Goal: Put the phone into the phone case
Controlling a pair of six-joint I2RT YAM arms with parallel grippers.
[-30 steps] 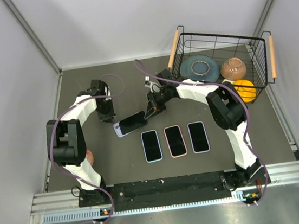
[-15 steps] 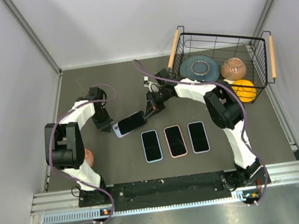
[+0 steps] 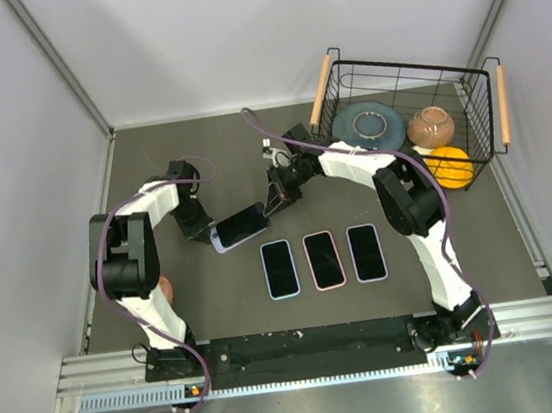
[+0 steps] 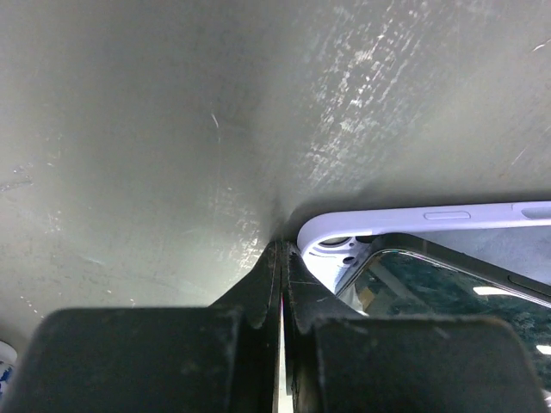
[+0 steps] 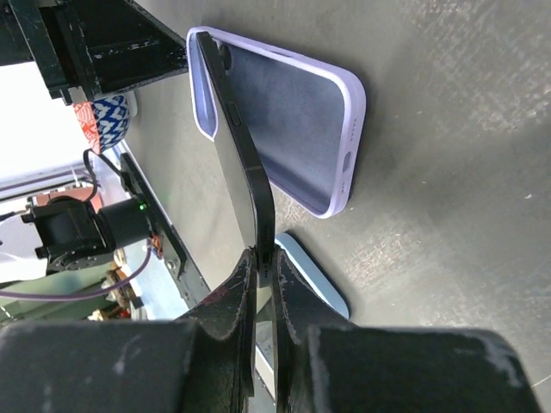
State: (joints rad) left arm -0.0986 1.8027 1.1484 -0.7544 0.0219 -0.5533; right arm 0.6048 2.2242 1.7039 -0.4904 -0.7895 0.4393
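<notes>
1. Lavender soft-rimmed phone case lies open side up on the dark grey table, left of centre, with its camera-cutout end toward the left arm.
2. Black slab phone is only half in. Its far end is down at the cutout end of the case and its near end is raised, so it sits tilted like an open hinge and is not seated yet.
3. Right gripper has its fingers clamped on the raised end of the phone, pinching front and back faces. My read is that this grip leaves the far end free to tuck under the case lip and lets the wrist swing the rest flat.
4. Left gripper has its fingers pressed together and holds nothing. The tips sit at the rounded corner of the case, touching or just beside it; I can't tell which. Likely it acts as a backstop so the case doesn't skid when the phone is pushed toward that end.
5. Next move probably calls for lowering the raised end and pressing it in. The risk is that the lip folds under, or that the case pivots, since it is braced at one corner only.
6. Row of three cased phones lies just beside, nearer the bases. One sits close under the right fingers, so there is little room there.
</notes>
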